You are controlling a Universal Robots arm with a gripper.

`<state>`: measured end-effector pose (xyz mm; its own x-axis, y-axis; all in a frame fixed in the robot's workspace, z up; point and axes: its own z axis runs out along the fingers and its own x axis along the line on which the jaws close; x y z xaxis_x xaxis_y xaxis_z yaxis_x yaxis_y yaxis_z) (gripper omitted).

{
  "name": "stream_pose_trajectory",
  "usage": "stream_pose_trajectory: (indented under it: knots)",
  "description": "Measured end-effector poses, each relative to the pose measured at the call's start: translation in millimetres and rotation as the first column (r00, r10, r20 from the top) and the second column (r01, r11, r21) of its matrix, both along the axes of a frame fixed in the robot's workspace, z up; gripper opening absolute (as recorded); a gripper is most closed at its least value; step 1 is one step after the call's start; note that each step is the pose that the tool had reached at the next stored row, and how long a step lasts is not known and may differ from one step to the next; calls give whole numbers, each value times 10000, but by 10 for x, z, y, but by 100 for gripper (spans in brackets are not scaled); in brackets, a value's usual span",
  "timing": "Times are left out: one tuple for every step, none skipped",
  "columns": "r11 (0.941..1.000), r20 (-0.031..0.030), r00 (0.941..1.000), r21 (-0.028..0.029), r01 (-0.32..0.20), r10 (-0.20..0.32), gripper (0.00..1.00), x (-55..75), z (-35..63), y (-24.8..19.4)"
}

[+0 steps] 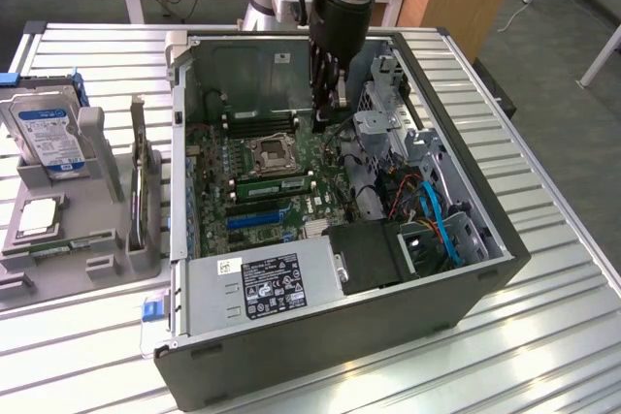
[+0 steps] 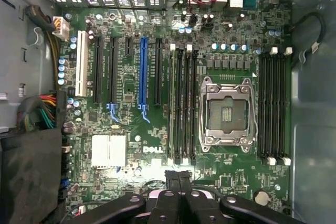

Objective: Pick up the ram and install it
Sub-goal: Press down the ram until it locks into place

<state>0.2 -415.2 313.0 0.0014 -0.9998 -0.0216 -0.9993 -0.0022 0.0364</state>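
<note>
A long green ram [image 1: 277, 182] with black chips stands on edge in a motherboard slot, just in front of the empty processor socket [image 1: 271, 152]. In the wrist view the ram [image 2: 174, 103] appears as a thin pale strip in the slot furthest from the socket [image 2: 228, 111]. My gripper [image 1: 328, 115] hangs inside the open computer case, above the board and to the right of the socket in the exterior view, apart from the ram. Its black fingers [image 2: 171, 190] are pressed together with nothing between them.
The grey case [image 1: 466, 278] has tall walls all around the board. A power supply [image 1: 262, 283] and blue cables [image 1: 437, 220] fill its front. A grey holder [image 1: 107, 249] at the exterior view's left carries a blue-labelled hard drive [image 1: 49, 133] and a silver processor chip [image 1: 39, 215].
</note>
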Motion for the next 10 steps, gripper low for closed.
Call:
stream_pose_trajectory:
  knots:
    - [10000,0,10000,-1,0,0,10,0,-13,0]
    - [10000,0,10000,1,0,0,10,0,-26,0]
    - [10000,0,10000,0,0,0,10,0,-39,0]
    - [10000,0,10000,0,0,0,10,0,-51,0]
    - [10000,0,10000,-1,0,0,10,0,-64,0]
    - [10000,0,10000,-1,0,0,10,0,-77,0]
    - [10000,0,10000,-1,0,0,10,0,-89,0]
    - [10000,0,10000,-2,0,0,10,0,-102,0]
    - [10000,0,10000,-1,0,0,10,0,-116,0]
    - [10000,0,10000,-1,0,0,10,0,-129,0]
